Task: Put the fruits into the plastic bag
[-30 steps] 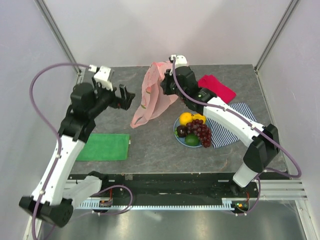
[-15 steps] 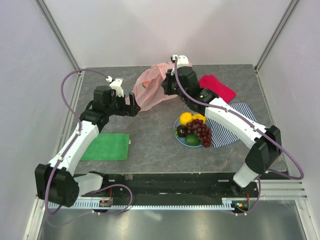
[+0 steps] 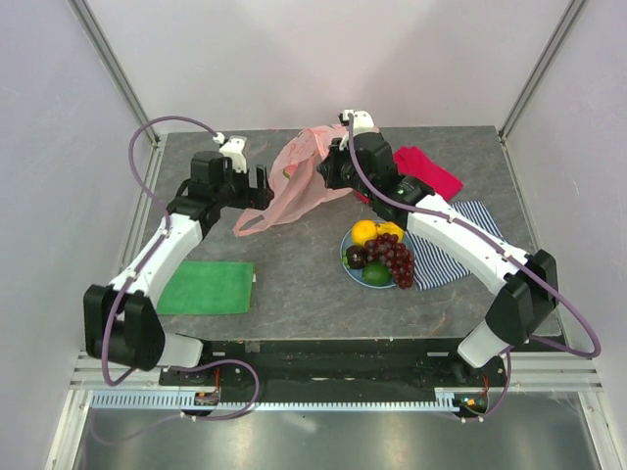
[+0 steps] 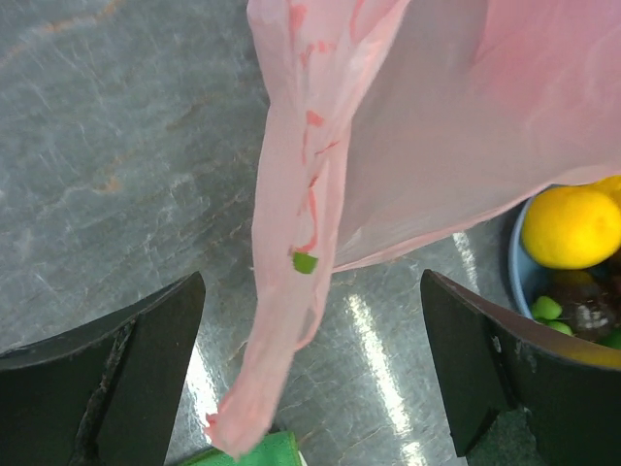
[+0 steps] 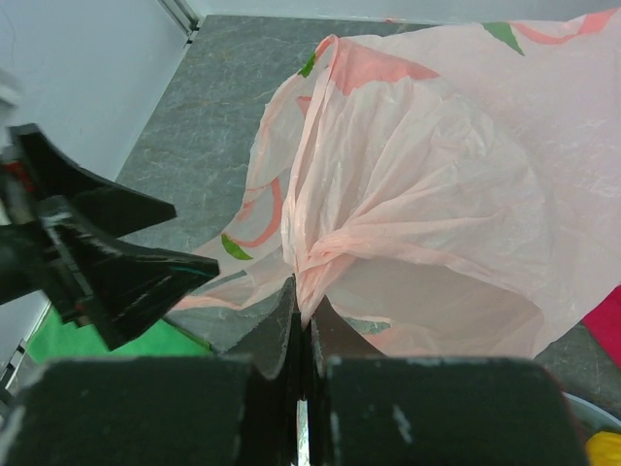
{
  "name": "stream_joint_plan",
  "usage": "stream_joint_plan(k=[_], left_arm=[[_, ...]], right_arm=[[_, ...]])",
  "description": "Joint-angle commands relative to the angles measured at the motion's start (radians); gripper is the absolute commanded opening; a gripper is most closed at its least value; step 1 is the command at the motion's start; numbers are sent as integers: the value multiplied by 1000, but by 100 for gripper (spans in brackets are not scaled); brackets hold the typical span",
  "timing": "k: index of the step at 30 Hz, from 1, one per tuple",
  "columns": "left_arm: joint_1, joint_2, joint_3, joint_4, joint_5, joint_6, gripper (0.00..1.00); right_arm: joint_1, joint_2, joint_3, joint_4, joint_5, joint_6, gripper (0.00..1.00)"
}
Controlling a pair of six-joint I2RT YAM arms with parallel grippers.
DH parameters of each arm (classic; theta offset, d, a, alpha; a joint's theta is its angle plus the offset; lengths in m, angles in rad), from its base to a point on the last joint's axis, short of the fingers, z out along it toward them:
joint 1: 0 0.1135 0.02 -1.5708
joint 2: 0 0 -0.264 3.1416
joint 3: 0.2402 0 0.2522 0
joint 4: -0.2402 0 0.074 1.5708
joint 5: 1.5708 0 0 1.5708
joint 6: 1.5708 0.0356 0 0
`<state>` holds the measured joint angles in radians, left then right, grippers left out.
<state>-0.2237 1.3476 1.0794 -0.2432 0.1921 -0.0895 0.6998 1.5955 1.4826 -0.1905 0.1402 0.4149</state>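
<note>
Grey table (image 3: 294, 279): right fingers (image 5: 279, 337) pinch printed pink plastic bag (image 3: 302, 184).

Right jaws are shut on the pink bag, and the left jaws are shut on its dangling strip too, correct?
No. The right gripper is shut on the plastic bag, but the left gripper is open. In the left wrist view, the bag's dangling strip hangs between its spread jaws, touching neither.

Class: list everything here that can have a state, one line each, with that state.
plastic bag: held up, crumpled, one handle hanging down
right gripper: shut on the plastic bag
left gripper: open, bag handle hanging between its jaws
fruits: on the plate, none bagged
green cloth: lying flat
</note>
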Motion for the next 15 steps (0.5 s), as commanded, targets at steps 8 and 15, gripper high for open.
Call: stream_joint_plan(k=[8, 15], left_arm=[[1, 219, 91, 2, 145, 43, 75], [1, 210, 151, -91, 98, 7, 2]], right_arm=[[-43, -81, -61, 52, -83, 19, 0], [-100, -98, -123, 49, -120, 12, 0]])
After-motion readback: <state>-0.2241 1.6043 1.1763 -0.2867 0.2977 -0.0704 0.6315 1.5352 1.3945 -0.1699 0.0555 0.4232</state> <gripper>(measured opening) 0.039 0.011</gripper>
